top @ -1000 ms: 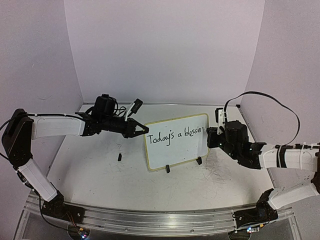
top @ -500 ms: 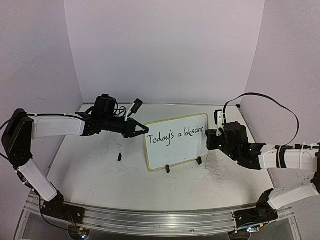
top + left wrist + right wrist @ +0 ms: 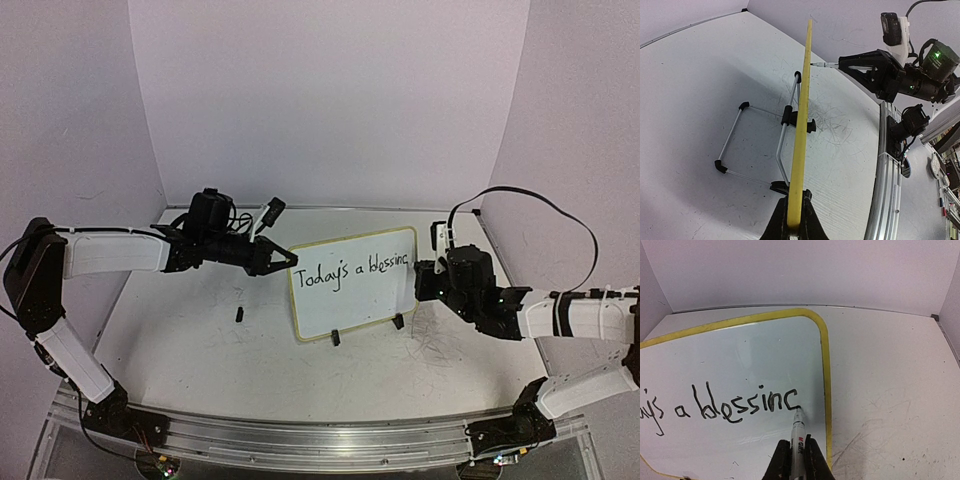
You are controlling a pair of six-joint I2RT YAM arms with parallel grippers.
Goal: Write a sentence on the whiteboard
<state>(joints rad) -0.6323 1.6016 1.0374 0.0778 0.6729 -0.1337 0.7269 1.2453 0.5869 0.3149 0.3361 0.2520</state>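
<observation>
The whiteboard (image 3: 352,305) stands tilted on the table on two black clip feet (image 3: 335,338). My left gripper (image 3: 290,260) is shut on its left yellow rim; the left wrist view shows the board edge-on (image 3: 803,115) between my jaws (image 3: 794,226). My right gripper (image 3: 420,278) is shut on a white marker (image 3: 798,436), whose tip touches the board (image 3: 740,355) near its right rim. The sentence (image 3: 740,407) reads "Today's a blessinc" in black (image 3: 350,270), the last stroke being an open curve at the marker tip.
A small black piece (image 3: 240,314) lies on the table left of the board. A wire stand (image 3: 755,145) props the board from behind. Grey scribble marks (image 3: 435,338) cover the tabletop on the right. An aluminium rail (image 3: 320,442) runs along the near edge.
The marker has added a curved stroke after "blessin". My right gripper shifted slightly along the board. The left arm and the board stayed still.
</observation>
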